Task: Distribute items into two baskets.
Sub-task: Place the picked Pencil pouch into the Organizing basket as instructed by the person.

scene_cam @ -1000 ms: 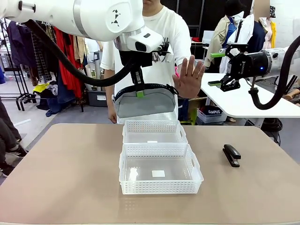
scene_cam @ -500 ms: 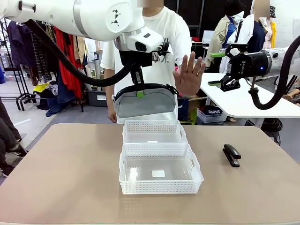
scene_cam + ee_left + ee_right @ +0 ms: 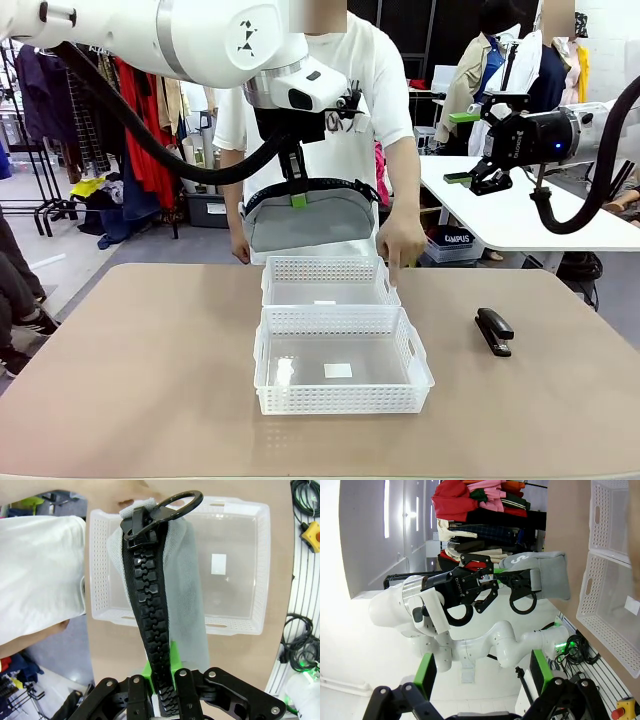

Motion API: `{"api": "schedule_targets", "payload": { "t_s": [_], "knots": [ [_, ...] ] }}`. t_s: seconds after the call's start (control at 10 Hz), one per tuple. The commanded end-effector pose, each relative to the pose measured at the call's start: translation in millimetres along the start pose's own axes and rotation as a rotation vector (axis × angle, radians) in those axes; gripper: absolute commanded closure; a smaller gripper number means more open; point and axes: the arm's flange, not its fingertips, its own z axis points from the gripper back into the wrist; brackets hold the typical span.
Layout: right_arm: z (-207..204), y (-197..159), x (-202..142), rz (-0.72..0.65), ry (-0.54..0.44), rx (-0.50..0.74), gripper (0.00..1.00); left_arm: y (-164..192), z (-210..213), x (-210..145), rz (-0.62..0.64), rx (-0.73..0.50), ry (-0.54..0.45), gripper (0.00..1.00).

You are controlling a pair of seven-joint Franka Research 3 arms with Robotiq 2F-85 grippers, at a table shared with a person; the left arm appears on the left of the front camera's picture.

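It looks like a robotics lab sharing a room with clothing storage. A big jointed white robot arm (image 3: 200, 40) reaches over a beige-topped table (image 3: 120, 400) from nine o'clock. A rail of hanging red and dark garments (image 3: 140, 130) stands at ten o'clock and a white worktable (image 3: 520, 215) at two. A yellow emergency-stop box with a red button (image 3: 310, 532) sits by loose black cables (image 3: 306, 495).

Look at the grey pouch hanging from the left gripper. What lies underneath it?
A white lattice basket lies below the pouch, empty where visible, with a white sticker on its base. The pouch hides a strip of its floor.
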Motion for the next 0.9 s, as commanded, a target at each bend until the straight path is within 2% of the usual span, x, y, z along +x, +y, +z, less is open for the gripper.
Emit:
{"api": "schedule_targets", "payload": {
  "t_s": [0.0, 0.8],
  "knots": [
    [0.6, 1.8, -1.2, -0.004, -0.002, 0.0, 0.0, -0.5, 1.9, -0.5, -0.007, 0.001, 0.0, 1.0],
    [0.6, 1.8, -1.2, -0.004, -0.002, 0.0, 0.0, -0.5, 1.9, -0.5, -0.007, 0.001, 0.0, 1.0]
  ]
}}
